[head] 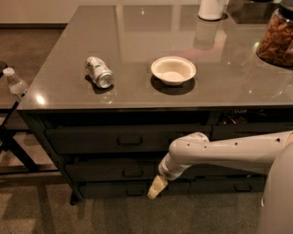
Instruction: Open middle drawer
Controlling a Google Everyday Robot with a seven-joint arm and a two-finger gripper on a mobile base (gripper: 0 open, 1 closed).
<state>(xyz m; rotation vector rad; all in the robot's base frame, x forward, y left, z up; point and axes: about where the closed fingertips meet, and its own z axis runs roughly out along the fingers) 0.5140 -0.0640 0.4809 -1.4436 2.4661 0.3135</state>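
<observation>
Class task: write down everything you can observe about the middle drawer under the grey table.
The middle drawer has a wide, dark grey-black front that looks level with the drawers above and below, so it appears shut. A small rectangular pull handle sits at its centre. It lies under the table, between a taller drawer and a slimmer drawer. The white arm crosses its right part. The end effector hangs just below and right of the handle, not on it.

On the grey bench (137, 41) a can (99, 72) lies on its side at near left, a white bowl (173, 70) upright to its right, well apart. A white container (211, 9) stands far back and a jar (276, 39) of brown pieces at far right. A clear bottle (15, 82) stands off the bench's left. The end effector (157, 187) hangs low before the bench, near the floor.
</observation>
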